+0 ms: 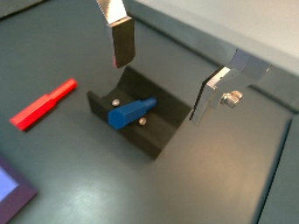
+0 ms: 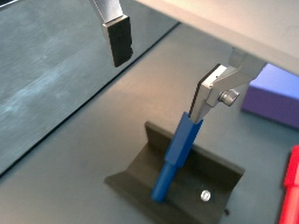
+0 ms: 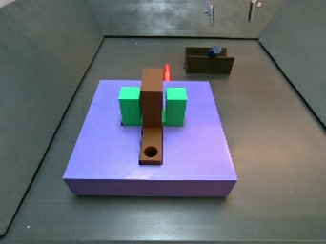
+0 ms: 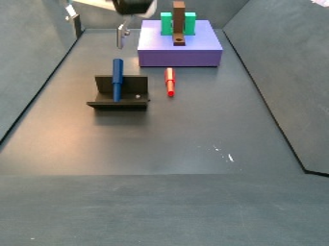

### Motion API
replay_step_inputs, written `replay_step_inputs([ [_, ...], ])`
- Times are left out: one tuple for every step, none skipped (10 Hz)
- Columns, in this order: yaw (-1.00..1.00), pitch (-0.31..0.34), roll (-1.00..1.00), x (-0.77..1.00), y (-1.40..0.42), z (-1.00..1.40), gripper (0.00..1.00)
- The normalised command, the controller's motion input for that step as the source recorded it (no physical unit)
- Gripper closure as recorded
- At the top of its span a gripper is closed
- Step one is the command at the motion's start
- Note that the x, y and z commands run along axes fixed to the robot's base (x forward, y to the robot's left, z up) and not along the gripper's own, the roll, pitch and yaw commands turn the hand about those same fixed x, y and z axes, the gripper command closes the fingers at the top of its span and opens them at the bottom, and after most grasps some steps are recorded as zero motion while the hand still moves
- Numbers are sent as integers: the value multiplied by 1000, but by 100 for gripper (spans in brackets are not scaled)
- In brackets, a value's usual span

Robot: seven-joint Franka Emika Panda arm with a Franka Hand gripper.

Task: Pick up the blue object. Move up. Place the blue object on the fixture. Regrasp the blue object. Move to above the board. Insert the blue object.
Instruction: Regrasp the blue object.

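Purple board (image 3: 149, 133) w/ green blocks (image 3: 152, 106) and brown bar (image 3: 152, 114) sits well apart from fixture (image 4: 118, 93) on counter (image 4: 193, 135); blue object (image 4: 117, 78) leans upright in fixture, red peg (image 4: 170, 84) just beside. Gripper (image 2: 163, 66) hovers above fixture, jaws open, empty. Risk at regrasp: off-centre descent could clip a fixture wall or tip the leaning peg; skewed grip would jam at bar hole (image 3: 152, 152).
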Motion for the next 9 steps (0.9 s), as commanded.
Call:
replay_step_inputs([
  [194, 80, 1000, 43, -9, 31, 0],
  [289, 0, 1000, 0, -51, 0, 0],
  [369, 0, 1000, 0, -63, 0, 0],
  [400, 0, 1000, 0, -26, 0, 0],
  [411, 37, 1000, 0, 0, 0, 0],
  [420, 23, 1000, 0, -14, 0, 0],
  [420, 0, 1000, 0, -66, 0, 0],
  [429, 0, 1000, -11, -83, -34, 0],
  [394, 0, 1000, -77, -203, -163, 0],
])
